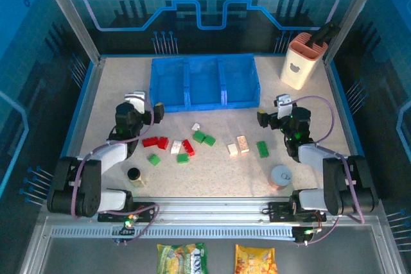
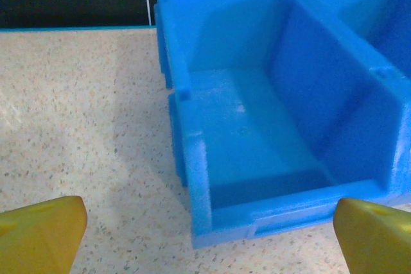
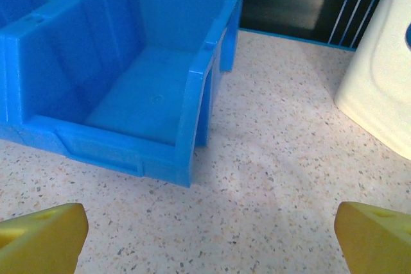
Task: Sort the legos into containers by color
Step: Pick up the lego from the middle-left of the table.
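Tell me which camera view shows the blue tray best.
The top external view: the whole blue tray shows there, all three compartments side by side, empty. The left wrist view gives its left compartment up close, the right wrist view its right compartment, each with a slice of the middle one.

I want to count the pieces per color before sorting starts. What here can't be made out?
- Top view: the pale bricks could be white or cream.
- Left wrist view: the middle section of the tray runs off the right edge, its floor behind a divider.
- Right wrist view: the holder is cut off by the right edge.
- Top view: the snack packets are cut off by the bottom edge.
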Controlling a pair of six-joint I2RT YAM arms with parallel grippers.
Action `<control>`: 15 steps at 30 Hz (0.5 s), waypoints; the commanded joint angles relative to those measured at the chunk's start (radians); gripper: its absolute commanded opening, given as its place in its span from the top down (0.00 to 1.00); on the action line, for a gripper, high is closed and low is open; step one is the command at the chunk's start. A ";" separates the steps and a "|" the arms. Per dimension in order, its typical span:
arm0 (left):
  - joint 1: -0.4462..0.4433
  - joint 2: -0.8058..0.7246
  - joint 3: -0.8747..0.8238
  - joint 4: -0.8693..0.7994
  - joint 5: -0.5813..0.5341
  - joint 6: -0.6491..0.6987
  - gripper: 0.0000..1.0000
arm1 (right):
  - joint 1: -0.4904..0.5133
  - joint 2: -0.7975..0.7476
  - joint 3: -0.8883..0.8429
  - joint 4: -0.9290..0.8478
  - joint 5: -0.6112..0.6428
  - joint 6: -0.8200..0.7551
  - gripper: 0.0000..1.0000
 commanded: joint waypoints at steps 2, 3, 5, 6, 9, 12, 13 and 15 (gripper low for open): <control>-0.051 -0.100 0.110 -0.340 -0.149 -0.046 0.01 | 0.055 -0.082 0.071 -0.252 0.113 0.028 0.00; -0.058 -0.122 0.134 -0.411 -0.169 -0.087 0.01 | 0.067 -0.100 0.088 -0.302 0.135 0.034 0.00; -0.066 -0.157 0.173 -0.535 -0.166 -0.152 0.01 | 0.088 -0.128 0.115 -0.404 0.172 0.042 0.00; -0.070 -0.171 0.196 -0.608 -0.161 -0.182 0.01 | 0.101 -0.142 0.129 -0.447 0.187 0.048 0.00; -0.088 -0.190 0.259 -0.794 -0.136 -0.254 0.02 | 0.120 -0.187 0.164 -0.561 0.203 0.096 0.00; -0.101 -0.185 0.319 -0.958 -0.098 -0.314 0.04 | 0.126 -0.227 0.208 -0.694 0.195 0.190 0.02; -0.105 -0.181 0.336 -1.003 -0.088 -0.326 0.05 | 0.126 -0.234 0.220 -0.730 0.186 0.213 0.02; -0.117 -0.167 0.369 -1.100 -0.043 -0.336 0.08 | 0.132 -0.250 0.248 -0.803 0.172 0.250 0.04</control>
